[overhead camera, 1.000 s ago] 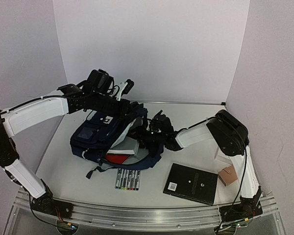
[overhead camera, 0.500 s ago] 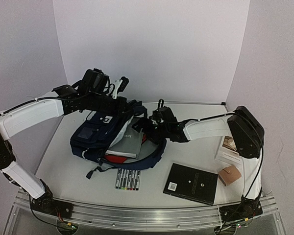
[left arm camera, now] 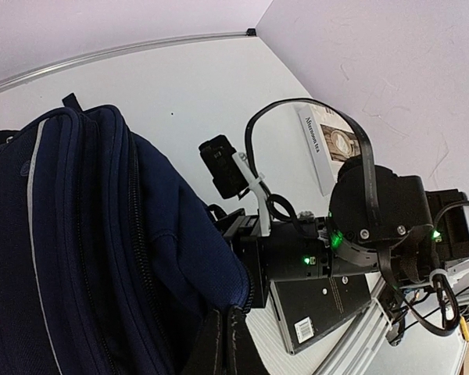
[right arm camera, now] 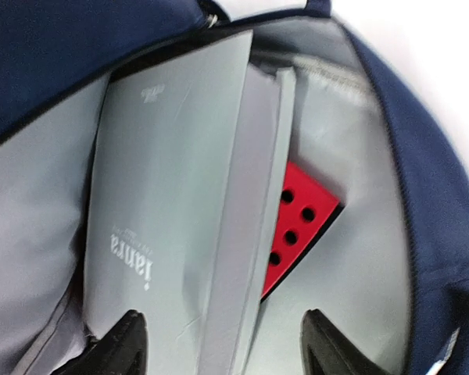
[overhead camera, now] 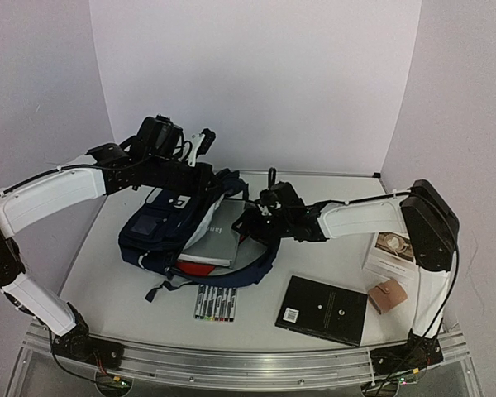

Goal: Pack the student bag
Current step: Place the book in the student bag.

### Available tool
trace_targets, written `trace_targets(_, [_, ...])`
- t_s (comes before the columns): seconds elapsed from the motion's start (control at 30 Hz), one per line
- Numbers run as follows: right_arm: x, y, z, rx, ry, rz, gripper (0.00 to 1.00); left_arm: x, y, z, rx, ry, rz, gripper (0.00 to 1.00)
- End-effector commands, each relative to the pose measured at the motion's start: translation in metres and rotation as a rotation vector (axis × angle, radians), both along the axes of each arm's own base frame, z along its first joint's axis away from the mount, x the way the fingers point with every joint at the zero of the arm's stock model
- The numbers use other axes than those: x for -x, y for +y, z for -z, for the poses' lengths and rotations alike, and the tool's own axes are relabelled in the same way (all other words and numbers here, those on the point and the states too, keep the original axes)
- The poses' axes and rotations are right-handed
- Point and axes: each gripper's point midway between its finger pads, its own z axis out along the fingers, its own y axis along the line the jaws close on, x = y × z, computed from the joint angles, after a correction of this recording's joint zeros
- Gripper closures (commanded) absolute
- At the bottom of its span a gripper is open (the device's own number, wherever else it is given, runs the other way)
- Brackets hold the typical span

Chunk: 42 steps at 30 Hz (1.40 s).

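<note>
Student bag (overhead camera: 153,231), seen from overhead, lies on its side left of centre on the white table (overhead camera: 252,327). Its mouth gapes toward the right, with a grey book (overhead camera: 219,244) and a red block (overhead camera: 198,266) showing inside. The left gripper (overhead camera: 215,180) sits at the raised far rim of the bag, and the right gripper (overhead camera: 250,230) is at the mouth, just above the grey book. A pack of markers (overhead camera: 215,303) lies just on the near side of the bag. A black book (overhead camera: 322,310) lies well to its right, with a tan pouch (overhead camera: 386,296) just beside that book's right end and a white box (overhead camera: 393,248) behind the pouch. In the left wrist view the navy fabric, with its zips and one pale stripe, fills the left half. The left fingers (left arm camera: 223,344) at the bottom edge are pressed together on a fold of the bag's rim (no gap shows between them). The right arm's wrist, dotted with green lights, sits just beside the bag, with the black book's barcode label and the white box beyond it. The right wrist view looks straight into the grey-lined interior. The grey book, its cover printed "ianra", lies along the left and middle, and the red block, with round dark holes, pokes out from under the book's right edge. The right fingers (right arm camera: 117,344) stand well apart at the bottom of this view and hold nothing.
</note>
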Motion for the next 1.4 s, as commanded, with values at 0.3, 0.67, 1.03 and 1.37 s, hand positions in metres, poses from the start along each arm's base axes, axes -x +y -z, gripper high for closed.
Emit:
trace_targets(0.3, [0.003,0.095,-0.010,-0.279,-0.009,-0.193,0.50,0.007,-0.011,-0.064,0.163,-0.113,0.051,1.00])
trace_targets(0.67, [-0.023,0.142,-0.015,-0.426,-0.164,-0.226,0.51,0.013,-0.018,-0.056,0.200,-0.055,0.081,1.00])
trace_targets(1.03, [-0.016,0.121,-0.054,-0.404,-0.245,-0.209,0.37,-0.003,0.015,-0.055,0.200,-0.055,-0.069,1.00])
trace_targets(1.37, [0.033,0.035,-0.107,-0.285,-0.291,-0.178,0.13,-0.020,0.065,-0.044,0.218,-0.032,-0.230,1.00])
